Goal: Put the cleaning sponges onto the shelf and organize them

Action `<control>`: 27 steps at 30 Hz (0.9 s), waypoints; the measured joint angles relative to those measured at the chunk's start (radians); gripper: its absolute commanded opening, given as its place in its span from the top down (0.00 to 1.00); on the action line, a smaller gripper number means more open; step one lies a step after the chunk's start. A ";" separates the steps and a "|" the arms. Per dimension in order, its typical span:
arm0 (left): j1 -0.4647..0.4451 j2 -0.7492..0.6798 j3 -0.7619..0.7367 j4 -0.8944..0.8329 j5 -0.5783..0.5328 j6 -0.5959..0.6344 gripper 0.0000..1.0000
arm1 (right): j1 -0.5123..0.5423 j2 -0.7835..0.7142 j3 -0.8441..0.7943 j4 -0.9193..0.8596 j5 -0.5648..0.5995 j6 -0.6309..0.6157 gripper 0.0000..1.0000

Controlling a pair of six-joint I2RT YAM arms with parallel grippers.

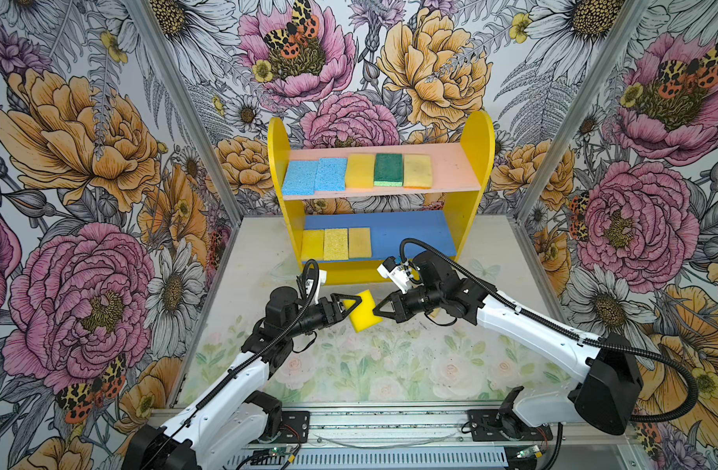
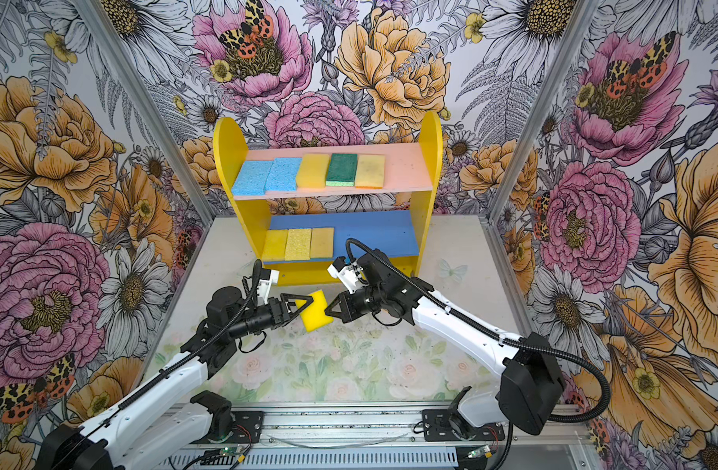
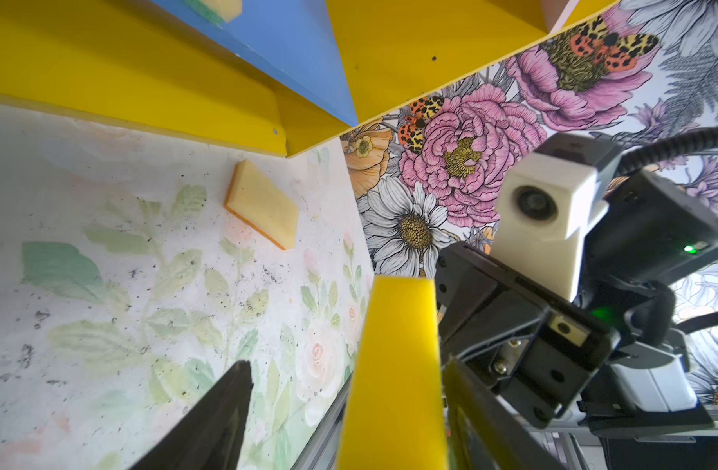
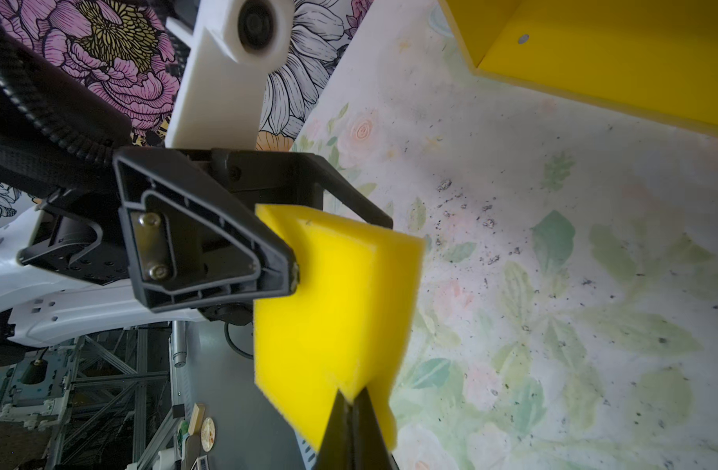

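Observation:
A bright yellow sponge (image 1: 365,311) (image 2: 317,311) hangs on edge above the table in front of the shelf (image 1: 471,162) (image 2: 428,154). My right gripper (image 1: 375,311) (image 4: 352,401) is shut on one corner of this sponge (image 4: 333,305). My left gripper (image 1: 355,305) (image 3: 347,366) is open and straddles the sponge's (image 3: 394,366) other side, one finger against it and the other apart. Two blue sponges (image 1: 314,175), a yellow, a green (image 1: 388,169) and a tan one lie on the pink board. Three yellowish sponges (image 1: 335,243) lie on the blue board.
A tan sponge (image 3: 261,213) with an orange edge lies flat on the table by the shelf's right foot, under my right arm in both top views. The right half of the blue board (image 1: 414,236) is bare. Floral walls close in both sides.

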 measured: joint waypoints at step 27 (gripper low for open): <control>0.045 -0.023 -0.039 0.141 -0.019 -0.069 0.82 | 0.010 -0.006 -0.132 0.284 0.002 0.317 0.60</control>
